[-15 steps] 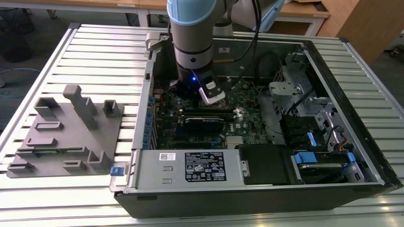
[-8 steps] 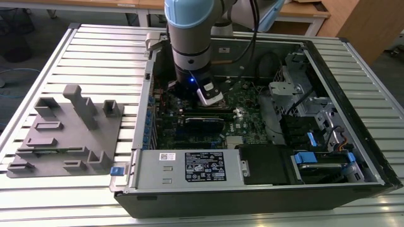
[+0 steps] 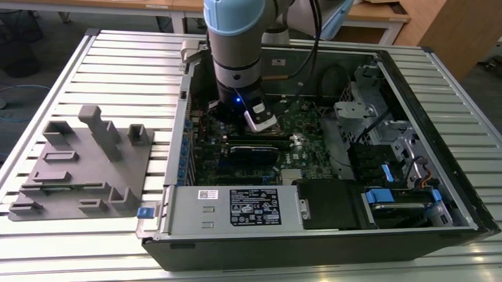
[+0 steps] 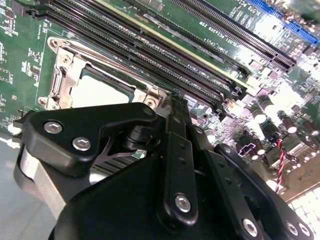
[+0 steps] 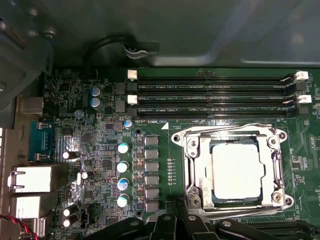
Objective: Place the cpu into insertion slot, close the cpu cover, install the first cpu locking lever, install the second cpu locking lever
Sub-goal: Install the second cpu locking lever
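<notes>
A: What is the status of the assembly, starting from the largest items?

B: The open computer case lies on the slatted counter, with the arm reaching down into it over the green motherboard. In both wrist views the cpu cover lies flat on the socket, and the cpu shows through its square cut-out, seated in the insertion slot.

A: Which steps are complete?

B: Judging from this, placement of the cpu is done and the cover appears closed. Whether either locking lever is latched cannot be determined.

A: And the end effector?

B: The end effector sits just beside the socket frame edge. In the second wrist view its black fingers appear drawn close together with nothing visible between them. Whether the tips touch a lever or the frame cannot be told.
</notes>
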`<action>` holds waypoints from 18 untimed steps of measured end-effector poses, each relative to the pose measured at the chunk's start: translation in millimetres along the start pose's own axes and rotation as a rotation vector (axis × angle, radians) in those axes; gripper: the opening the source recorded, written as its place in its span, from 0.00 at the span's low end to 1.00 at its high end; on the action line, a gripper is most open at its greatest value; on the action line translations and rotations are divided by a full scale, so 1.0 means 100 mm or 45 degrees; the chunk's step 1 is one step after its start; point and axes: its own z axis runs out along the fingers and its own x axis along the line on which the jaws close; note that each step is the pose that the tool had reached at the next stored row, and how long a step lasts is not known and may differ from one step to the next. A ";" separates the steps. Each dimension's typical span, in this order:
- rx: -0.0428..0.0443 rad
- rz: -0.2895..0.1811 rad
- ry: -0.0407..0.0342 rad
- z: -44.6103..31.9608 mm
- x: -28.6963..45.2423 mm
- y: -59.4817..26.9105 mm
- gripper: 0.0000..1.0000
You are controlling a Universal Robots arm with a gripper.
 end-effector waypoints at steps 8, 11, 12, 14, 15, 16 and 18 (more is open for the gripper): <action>0.000 0.000 0.0001 -0.174 -0.014 0.025 0.11; 0.000 0.000 0.0001 -0.217 -0.018 0.031 0.11; 0.000 0.000 -0.0001 -0.216 -0.018 0.031 0.11; -0.001 0.000 -0.0002 -0.217 -0.018 0.031 0.11; 0.000 0.000 0.0002 -0.218 -0.023 0.031 0.11; 0.000 0.000 0.0002 -0.217 -0.035 0.031 0.11; 0.000 0.000 0.0001 -0.212 -0.085 0.033 0.11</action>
